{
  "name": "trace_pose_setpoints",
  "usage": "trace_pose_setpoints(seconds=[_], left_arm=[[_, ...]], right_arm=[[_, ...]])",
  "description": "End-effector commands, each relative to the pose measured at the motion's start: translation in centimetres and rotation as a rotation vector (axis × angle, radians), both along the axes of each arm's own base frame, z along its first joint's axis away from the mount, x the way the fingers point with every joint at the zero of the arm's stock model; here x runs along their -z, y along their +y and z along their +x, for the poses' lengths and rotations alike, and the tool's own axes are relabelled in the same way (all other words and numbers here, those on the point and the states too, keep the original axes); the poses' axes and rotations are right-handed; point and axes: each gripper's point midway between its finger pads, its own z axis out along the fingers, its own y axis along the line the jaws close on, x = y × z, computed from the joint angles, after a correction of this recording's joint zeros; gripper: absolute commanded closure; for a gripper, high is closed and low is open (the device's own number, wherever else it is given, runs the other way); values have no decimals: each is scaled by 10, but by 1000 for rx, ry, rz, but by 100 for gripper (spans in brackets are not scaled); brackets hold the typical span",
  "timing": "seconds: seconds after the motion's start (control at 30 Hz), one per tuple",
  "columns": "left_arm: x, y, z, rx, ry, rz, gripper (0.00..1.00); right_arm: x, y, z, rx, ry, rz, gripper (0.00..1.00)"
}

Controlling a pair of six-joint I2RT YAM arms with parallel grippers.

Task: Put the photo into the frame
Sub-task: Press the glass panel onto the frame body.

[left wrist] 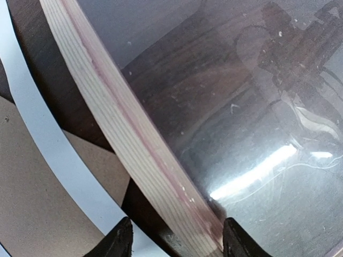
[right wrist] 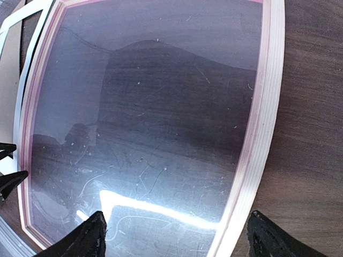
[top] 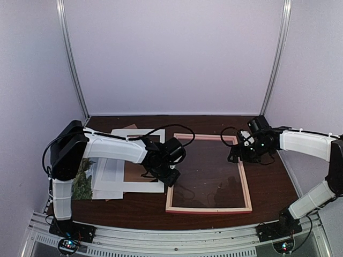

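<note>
Left gripper (left wrist: 179, 243): jaws part-open, astride the left rail of the frame (left wrist: 123, 123); right jaw just at the rail's inner edge, left jaw apart from its outer edge; not clamped.

Just outside that rail: narrow strip of dark table (left wrist: 69, 101); then the white mat (left wrist: 48, 139); then the brown board (left wrist: 27, 203); little room on that side.

Inside the rail: glass pane (left wrist: 225, 107) seated in the frame; table grain visible through it; glare streaks and arm reflections on it.

Right gripper (right wrist: 179, 238): jaws wide, straddling the frame's right rail near its far end; contact with the rail, cannot tell; bare table on its outer side, open room there.

Frame lies flat between the two grippers, pale wood with a pink edge.

Photo (top: 83, 184): flat on the table, outside the frame, well apart to the left gripper's left, beyond the mat; partly hidden by the left arm; overlap with the mat unclear.

Black cable (top: 177, 127) loops from the left wrist over the frame's far-left corner; booth walls (top: 171, 53) close off the far side.
</note>
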Motion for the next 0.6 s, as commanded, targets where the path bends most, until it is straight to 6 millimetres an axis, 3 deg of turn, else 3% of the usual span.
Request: trace_pose_setpoints(seconds=[0.0, 0.57], left_arm=[[1, 12, -23, 47, 52, 55, 42], [7, 12, -70, 96, 84, 93, 40]], right_arm=[[2, -9, -3, 15, -5, -29, 10], [2, -12, -7, 18, -8, -26, 10]])
